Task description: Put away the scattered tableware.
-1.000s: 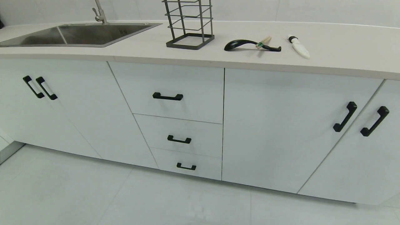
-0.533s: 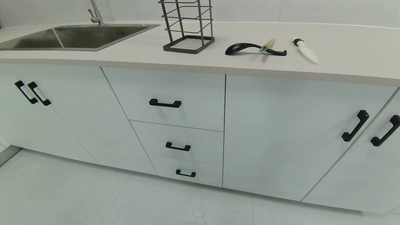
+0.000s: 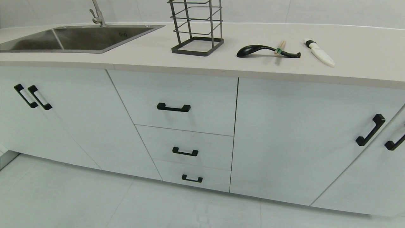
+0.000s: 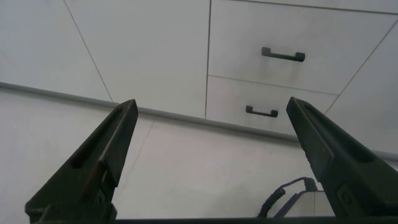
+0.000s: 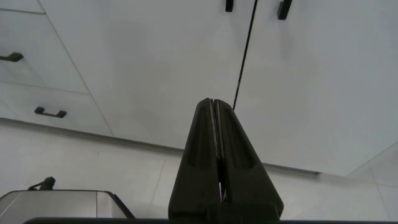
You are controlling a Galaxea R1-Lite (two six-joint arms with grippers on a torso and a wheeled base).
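Gap on counter [image 3: 229, 61] — rack [image 3: 190, 52] to spoon [image 3: 250, 50]

the left claw [image 4: 211, 104] holds its jaws spread wide apart with nothing between them. the right claw [image 5: 213, 102] has its jaws pressed flat together, gripping nothing.

Right tool [image 5: 213, 106]: both tips pressed together, pointing at the cabinets.
Cabinet doors [image 5: 149, 62]: white, closed.
Floor [image 5: 87, 165]: pale tiles below.

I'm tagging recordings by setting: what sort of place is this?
Likely a kitchen: a stainless steel sink set in a pale countertop, above white cabinets with black handles.
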